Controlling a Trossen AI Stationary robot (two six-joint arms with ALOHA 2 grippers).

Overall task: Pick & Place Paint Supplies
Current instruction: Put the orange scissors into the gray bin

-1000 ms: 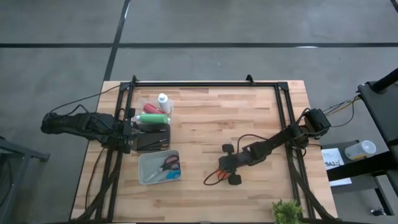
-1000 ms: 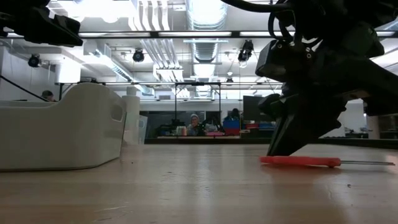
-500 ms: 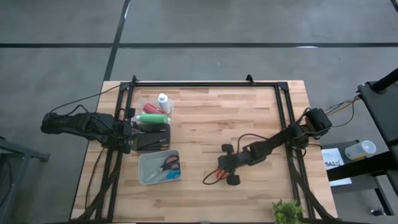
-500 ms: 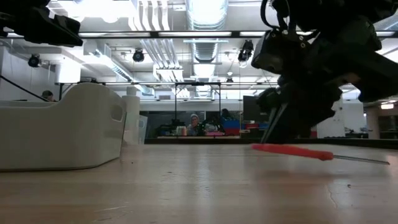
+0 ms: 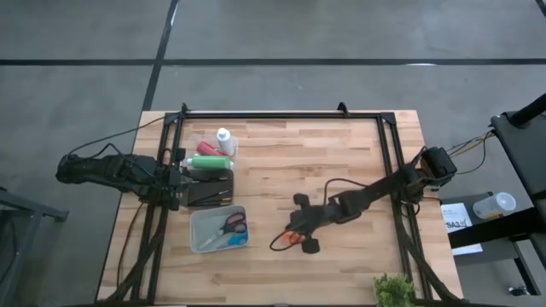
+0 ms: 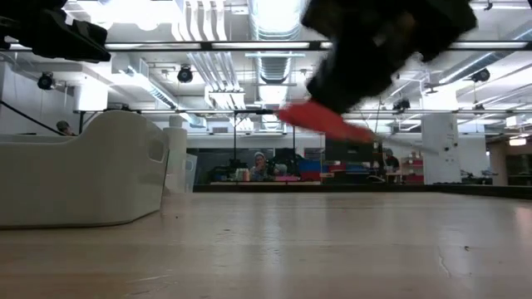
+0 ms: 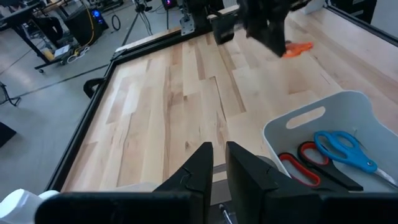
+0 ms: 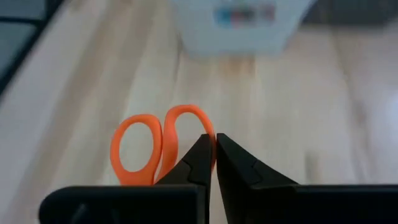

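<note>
The green bottle (image 5: pixel 209 162), the red bottle (image 5: pixel 203 147) and the white bottle (image 5: pixel 224 136) lie together at the table's far left. Thin things lie in a dark tray (image 5: pixel 210 191) beside them; I cannot tell if they are brushes. My left gripper (image 5: pixel 179 183) is slightly open and waits at the left edge by this tray. My right gripper (image 5: pixel 296 232) is shut on orange scissors (image 5: pixel 292 239) above the table's middle, to the right of the white bin (image 5: pixel 218 228). My right gripper pinches the orange scissors between its two fingers at the handle (image 8: pixel 205 132), right behind the two finger loops (image 8: pixel 140 149). The loops stick out ahead of the fingertips toward the white bin. The scissors (image 6: pixel 324 120) are tilted and lifted clear of the table.
The white bin (image 7: pixel 348 106) holds blue-handled and red-handled scissors (image 7: pixel 329 152). A black frame (image 5: pixel 281 115) runs around the table top. Bare wood lies between the bin and my right gripper. A green plant (image 5: pixel 392 290) stands at the near right corner.
My right gripper has risen and gone toward the table's left edge, toward the white bin. The orange scissors, which lay flat on the table a second ago, are now lifted clear and tilted.
</note>
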